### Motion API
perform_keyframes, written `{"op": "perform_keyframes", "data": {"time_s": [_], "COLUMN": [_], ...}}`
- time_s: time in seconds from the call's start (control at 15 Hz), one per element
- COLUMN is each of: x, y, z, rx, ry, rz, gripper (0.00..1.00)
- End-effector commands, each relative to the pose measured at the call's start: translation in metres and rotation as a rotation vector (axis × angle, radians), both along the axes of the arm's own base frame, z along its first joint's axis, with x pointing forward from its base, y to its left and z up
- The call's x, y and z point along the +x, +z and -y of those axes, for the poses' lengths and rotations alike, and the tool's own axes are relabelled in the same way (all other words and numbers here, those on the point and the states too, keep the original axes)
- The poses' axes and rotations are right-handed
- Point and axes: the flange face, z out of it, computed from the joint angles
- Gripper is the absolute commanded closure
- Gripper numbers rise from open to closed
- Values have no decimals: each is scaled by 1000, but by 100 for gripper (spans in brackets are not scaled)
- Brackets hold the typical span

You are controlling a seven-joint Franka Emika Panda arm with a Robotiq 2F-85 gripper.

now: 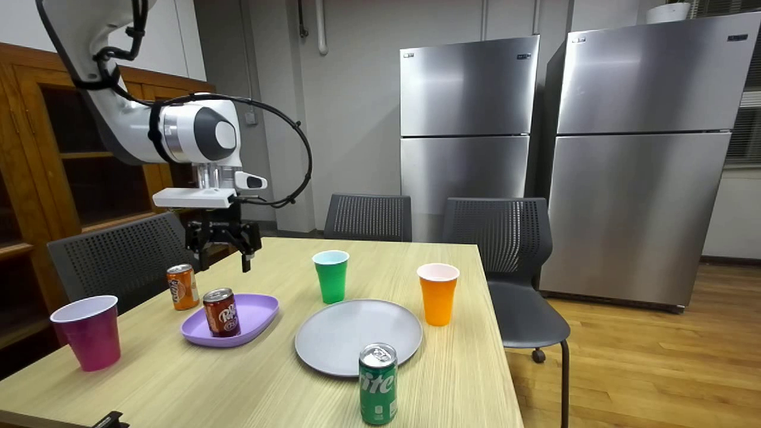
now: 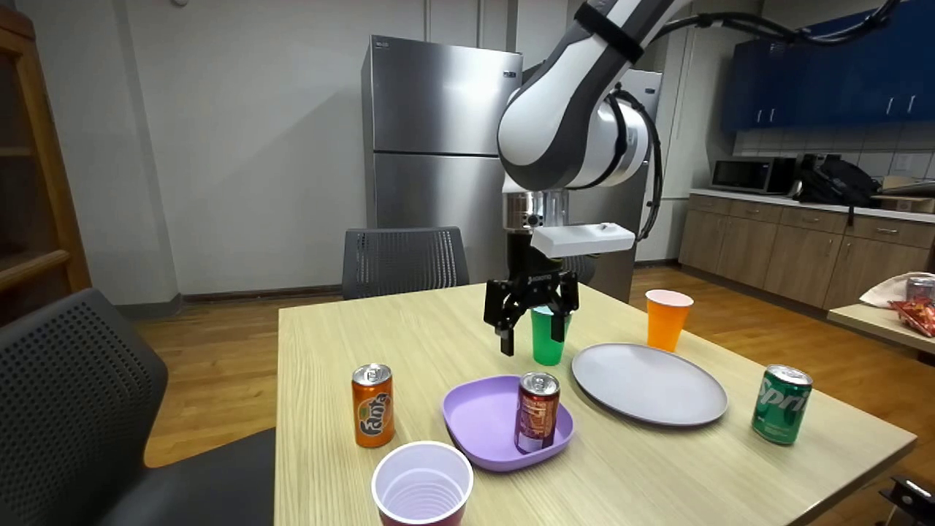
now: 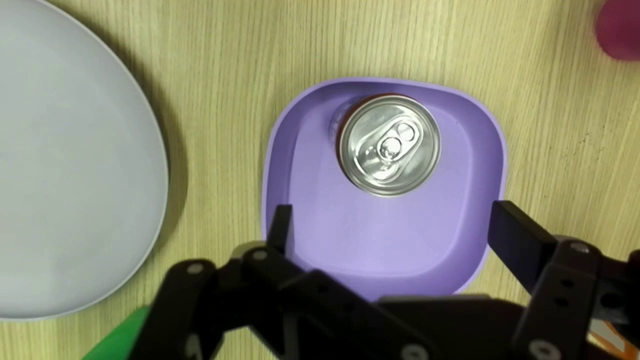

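1. Gripper (image 1: 225, 261) spread wide, nothing held, above purple dish (image 3: 385, 240).
2. Can (image 2: 537, 416) in dish: Dr Pepper label (image 1: 225, 316) in an exterior view, mostly lid (image 3: 390, 145) from wrist.
3. Tabletop (image 3: 220, 165) gap between dish rim (image 3: 270, 170) and gray plate (image 3: 75, 160).

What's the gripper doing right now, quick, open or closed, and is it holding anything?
Gripper: open, holding nothing; the Dr Pepper can stands untouched in the purple dish.
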Motion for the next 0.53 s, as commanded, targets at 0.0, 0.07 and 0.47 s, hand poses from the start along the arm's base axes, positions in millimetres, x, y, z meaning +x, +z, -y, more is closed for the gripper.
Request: {"op": "perform_keyframes", "data": {"time_s": [0.0, 0.07, 0.47], "x": [-15, -17, -12], "y": [33, 38, 38], "z": [5, 5, 2], "rx": [2, 3, 3], "ry": [30, 32, 14], "rz": [21, 29, 47], "gripper": [0, 0, 0]}}
